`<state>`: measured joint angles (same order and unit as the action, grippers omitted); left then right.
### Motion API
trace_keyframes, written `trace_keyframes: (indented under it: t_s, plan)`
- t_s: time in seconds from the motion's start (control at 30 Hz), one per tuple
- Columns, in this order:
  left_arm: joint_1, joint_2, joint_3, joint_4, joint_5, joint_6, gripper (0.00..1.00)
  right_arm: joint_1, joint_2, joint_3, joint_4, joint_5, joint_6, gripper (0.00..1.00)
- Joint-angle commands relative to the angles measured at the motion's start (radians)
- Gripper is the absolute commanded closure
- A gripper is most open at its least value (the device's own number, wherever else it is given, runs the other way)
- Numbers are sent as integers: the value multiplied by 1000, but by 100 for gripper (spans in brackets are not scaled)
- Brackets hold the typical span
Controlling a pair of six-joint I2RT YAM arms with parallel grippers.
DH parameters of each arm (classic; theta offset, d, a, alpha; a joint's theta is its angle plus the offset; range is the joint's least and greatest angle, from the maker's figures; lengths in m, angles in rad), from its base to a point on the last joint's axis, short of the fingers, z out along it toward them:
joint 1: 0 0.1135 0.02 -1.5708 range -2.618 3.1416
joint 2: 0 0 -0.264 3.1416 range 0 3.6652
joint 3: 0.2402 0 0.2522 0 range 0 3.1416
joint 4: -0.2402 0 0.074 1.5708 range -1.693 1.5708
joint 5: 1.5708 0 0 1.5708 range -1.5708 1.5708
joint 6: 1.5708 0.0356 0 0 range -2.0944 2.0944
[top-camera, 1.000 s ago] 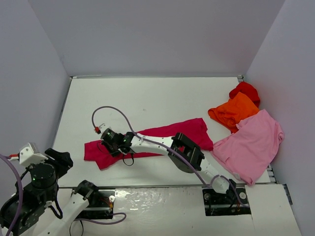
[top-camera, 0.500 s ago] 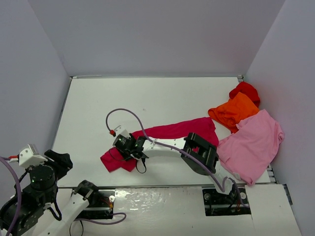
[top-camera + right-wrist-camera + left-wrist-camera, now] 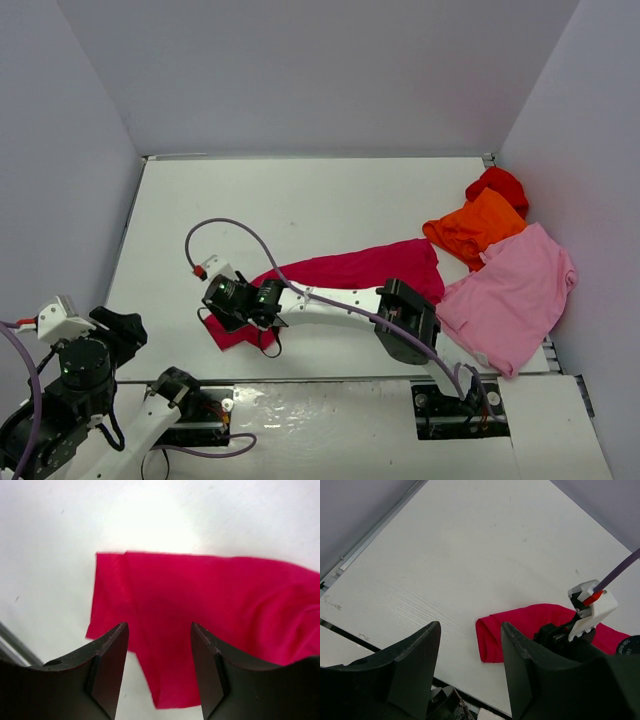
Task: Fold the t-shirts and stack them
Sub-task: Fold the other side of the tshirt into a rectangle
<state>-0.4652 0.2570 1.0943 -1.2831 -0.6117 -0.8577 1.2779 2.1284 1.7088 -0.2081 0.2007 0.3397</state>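
The crimson-magenta t-shirt (image 3: 350, 268) lies in a long band across the table's middle, its left end doubled over (image 3: 520, 625). My right gripper (image 3: 218, 302) hovers over that left end, open, with only cloth (image 3: 200, 595) below the fingers (image 3: 112, 665) and nothing pinched between them (image 3: 157, 630). My left gripper (image 3: 470, 627) is open and empty, held back near the table's front left corner and facing the shirt's folded end. The light pink t-shirt (image 3: 510, 295), the orange one (image 3: 475, 225) and the red one (image 3: 498, 183) lie bunched at the right.
Grey walls (image 3: 80, 150) close in the white table (image 3: 300, 200) on three sides. A purple cable (image 3: 240, 228) loops above the right wrist. The right arm's elbow (image 3: 405, 320) rests over the shirt's right part. The left arm (image 3: 85, 365) sits at the front left.
My right gripper dragged the shirt's left end rightward, doubling it over, then opened and let go. It has since drawn back a little to the left. The left arm stayed put.
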Motion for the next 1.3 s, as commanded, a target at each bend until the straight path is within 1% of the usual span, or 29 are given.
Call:
trace_keyframes:
  t_s: [0.0,0.13,0.27,0.4,0.57,0.73,0.93,1.27]
  plan:
    - [-3,14,29,21,-25,6,52,63,-60,-41,-44,-5,29,51]
    - [-3,12,26,19,-15,4,52,77,-91,-129,-53,16,63,52]
    - [-3,-5,18,9,-2,-8,52,78,-149,-190,-66,70,80,52]
    - [-3,-10,18,4,1,-12,52,78,-168,-191,-95,128,73,53]
    - [-3,-12,24,3,-5,-12,52,78,-207,-175,-108,115,73,56]
    - [-3,-10,19,11,-8,-10,52,77,-244,-156,-121,111,75,57]
    - [-3,-9,6,18,3,-10,52,70,-230,-179,-131,113,90,57]
    - [-3,-13,7,16,1,-12,52,72,-190,-165,-131,89,93,57]
